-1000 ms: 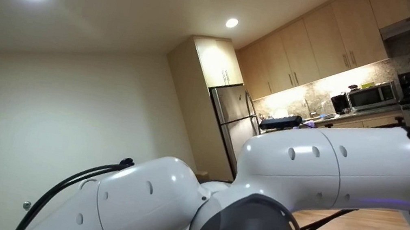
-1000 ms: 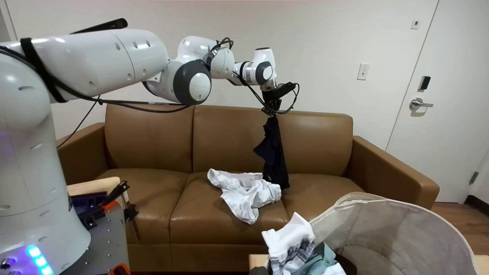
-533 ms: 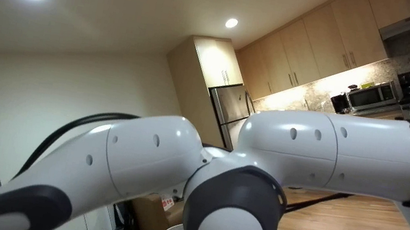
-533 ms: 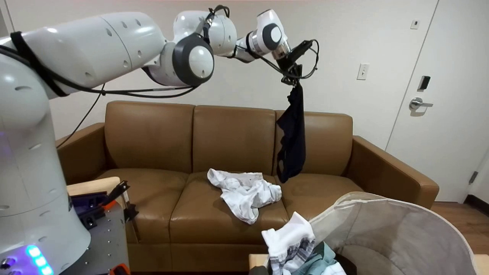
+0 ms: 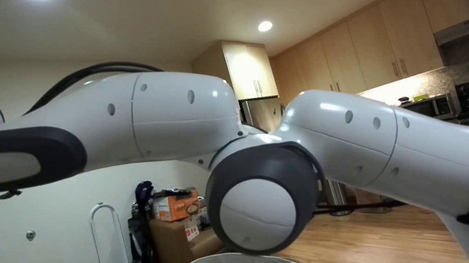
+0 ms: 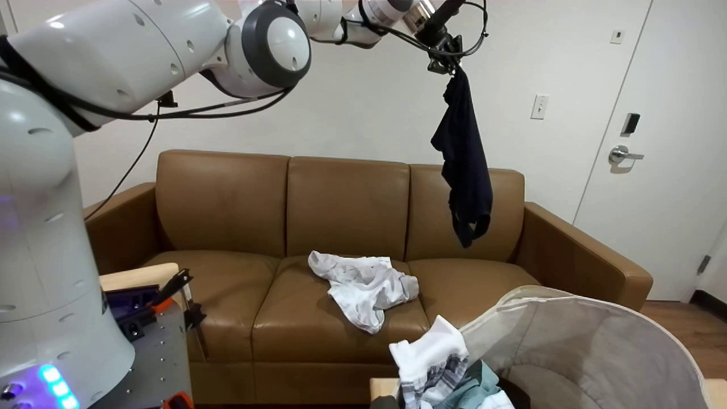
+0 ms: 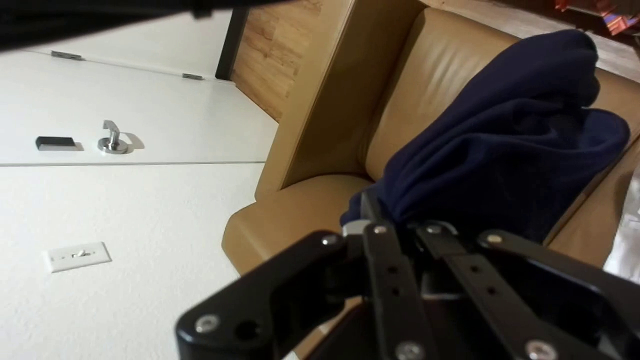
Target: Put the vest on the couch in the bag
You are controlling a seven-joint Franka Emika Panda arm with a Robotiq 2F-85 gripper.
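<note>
In front of the couch (image 6: 346,207) find the bag (image 6: 596,341); in the air before the couch's back, seemingly clear of it, the vest (image 6: 467,162), hung by one end. Judge as light, soft, limp and hard to damage; best taken by that end, to let the rest droop in first. Note the tool (image 7: 392,220) pinching the vest's gathered end. Read close folds only in the wrist view, full hanging length only in an exterior view.
</note>
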